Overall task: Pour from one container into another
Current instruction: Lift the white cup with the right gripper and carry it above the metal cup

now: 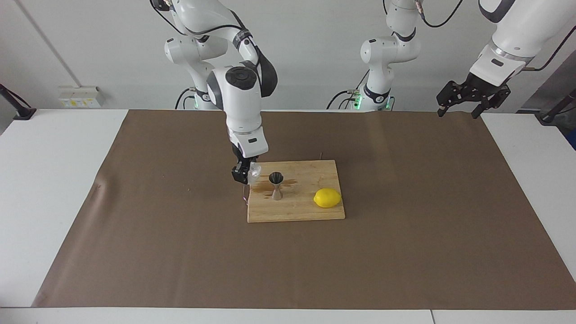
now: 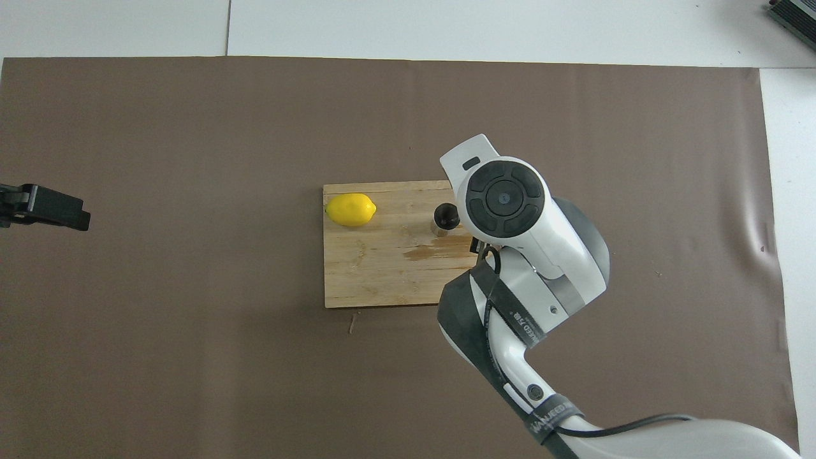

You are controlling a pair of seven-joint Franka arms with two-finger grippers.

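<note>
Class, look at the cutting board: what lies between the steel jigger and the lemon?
Nothing. Between the jigger and the lemon there is only bare wood of the cutting board; the facing view shows this stretch plainly, and the overhead view agrees.

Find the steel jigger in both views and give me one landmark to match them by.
Facing view: the jigger stands on the cutting board, toward the right arm's end, beside the cup held in the right gripper.
Overhead view: the jigger shows at the edge of the right arm's wrist, which hides the cup.
Shared landmark: the lemon at the board's other end.
</note>
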